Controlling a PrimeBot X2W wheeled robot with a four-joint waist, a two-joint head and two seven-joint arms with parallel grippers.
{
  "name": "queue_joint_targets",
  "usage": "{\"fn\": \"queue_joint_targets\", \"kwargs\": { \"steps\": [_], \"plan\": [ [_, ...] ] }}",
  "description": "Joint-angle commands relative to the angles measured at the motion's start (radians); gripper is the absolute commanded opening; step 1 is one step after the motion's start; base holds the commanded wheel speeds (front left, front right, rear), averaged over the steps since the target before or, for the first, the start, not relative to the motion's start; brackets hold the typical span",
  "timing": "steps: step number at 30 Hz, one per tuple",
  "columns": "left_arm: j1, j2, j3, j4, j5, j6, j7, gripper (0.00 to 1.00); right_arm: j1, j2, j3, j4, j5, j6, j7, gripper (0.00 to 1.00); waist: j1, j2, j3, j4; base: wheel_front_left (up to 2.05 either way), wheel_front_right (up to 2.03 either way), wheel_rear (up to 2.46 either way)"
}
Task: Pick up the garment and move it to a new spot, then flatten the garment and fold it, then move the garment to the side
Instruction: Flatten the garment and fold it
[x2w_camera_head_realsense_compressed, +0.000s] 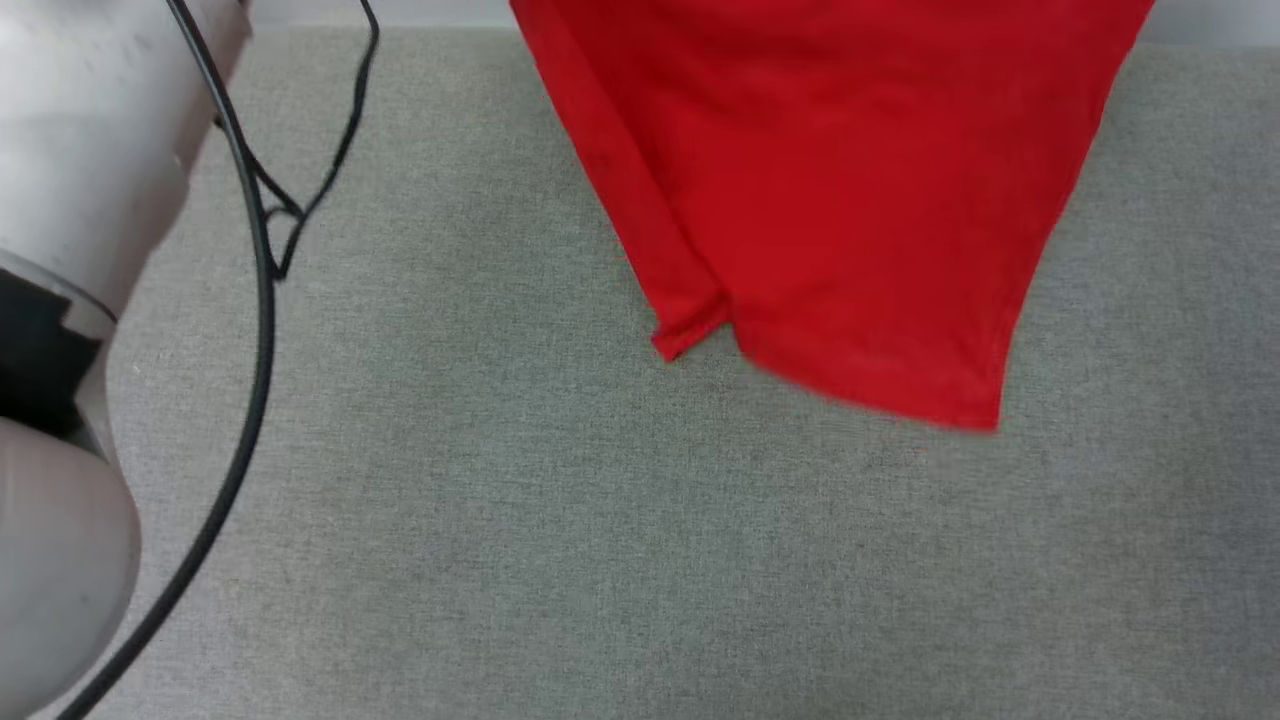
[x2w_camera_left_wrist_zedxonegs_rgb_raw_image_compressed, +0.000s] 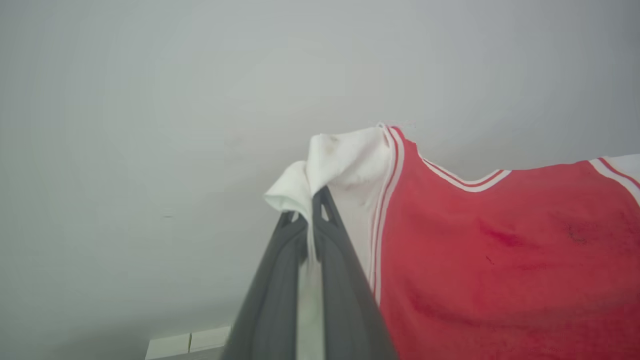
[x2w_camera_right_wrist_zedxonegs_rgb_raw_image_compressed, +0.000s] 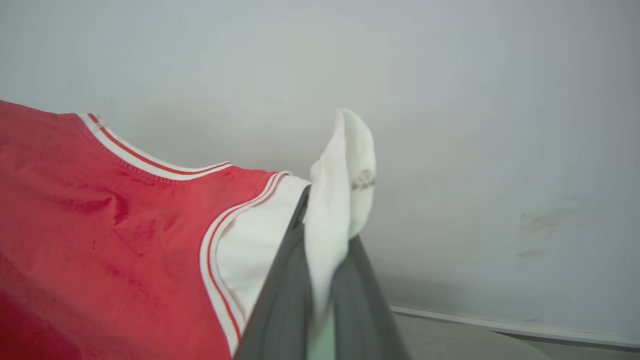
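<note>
The garment (x2w_camera_head_realsense_compressed: 830, 190) is a red jersey that hangs in the air above the grey table, its hem low in the head view. Its white sleeves and striped trim show in both wrist views. My left gripper (x2w_camera_left_wrist_zedxonegs_rgb_raw_image_compressed: 312, 210) is shut on the white sleeve of the garment (x2w_camera_left_wrist_zedxonegs_rgb_raw_image_compressed: 500, 250), with cloth bunched above its dark fingers (x2w_camera_left_wrist_zedxonegs_rgb_raw_image_compressed: 280, 300). The other white sleeve is pinched the same way by my right gripper (x2w_camera_right_wrist_zedxonegs_rgb_raw_image_compressed: 325, 220), shut on the garment (x2w_camera_right_wrist_zedxonegs_rgb_raw_image_compressed: 100, 235). The red body is stretched between the two grips.
A grey cloth-covered table (x2w_camera_head_realsense_compressed: 560, 520) spreads under the hanging hem. My pale left arm (x2w_camera_head_realsense_compressed: 70, 200) and its black cable (x2w_camera_head_realsense_compressed: 262, 300) fill the left side. A plain pale wall (x2w_camera_left_wrist_zedxonegs_rgb_raw_image_compressed: 150, 100) stands behind the jersey.
</note>
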Motion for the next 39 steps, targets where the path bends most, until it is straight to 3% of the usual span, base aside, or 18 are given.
{"fn": "queue_joint_targets", "kwargs": {
  "steps": [1,14,18,24,31,39],
  "plan": [
    [-0.02,-0.002,0.003,0.008,0.006,0.005,-0.005,0.0,-0.031,0.005,-0.007,0.01,-0.013,-0.001,-0.016,0.0,0.0,0.0,-0.005,-0.002,0.0,0.0,0.0],
    [-0.218,-0.037,0.009,0.09,0.037,0.041,-0.017,0.0,-0.274,0.054,-0.027,0.156,-0.201,-0.001,-0.175,0.0,0.0,0.0,0.004,-0.006,0.0,0.0,0.0],
    [-0.259,-0.043,0.001,0.106,0.05,0.036,-0.012,0.0,-0.329,0.067,-0.036,0.209,-0.234,-0.001,-0.174,0.0,0.0,0.0,0.044,-0.007,0.0,0.0,0.0],
    [-0.372,-0.043,0.005,0.132,0.067,0.072,-0.017,0.0,-0.404,0.076,-0.049,0.259,-0.294,-0.001,-0.214,0.0,0.0,0.0,0.152,-0.02,0.0,0.0,0.0],
    [-0.498,-0.04,0.002,0.146,0.095,0.086,-0.049,0.0,-0.512,0.063,-0.137,0.299,-0.381,-0.001,-0.321,0.0,0.0,0.0,0.255,-0.028,0.0,0.0,0.0],
    [-0.555,-0.024,0.023,0.164,0.089,0.098,-0.107,0.0,-0.624,0.031,-0.248,0.314,-0.525,-0.001,-0.361,0.0,0.0,0.0,0.339,-0.028,0.0,0.0,0.0]
  ]
}}
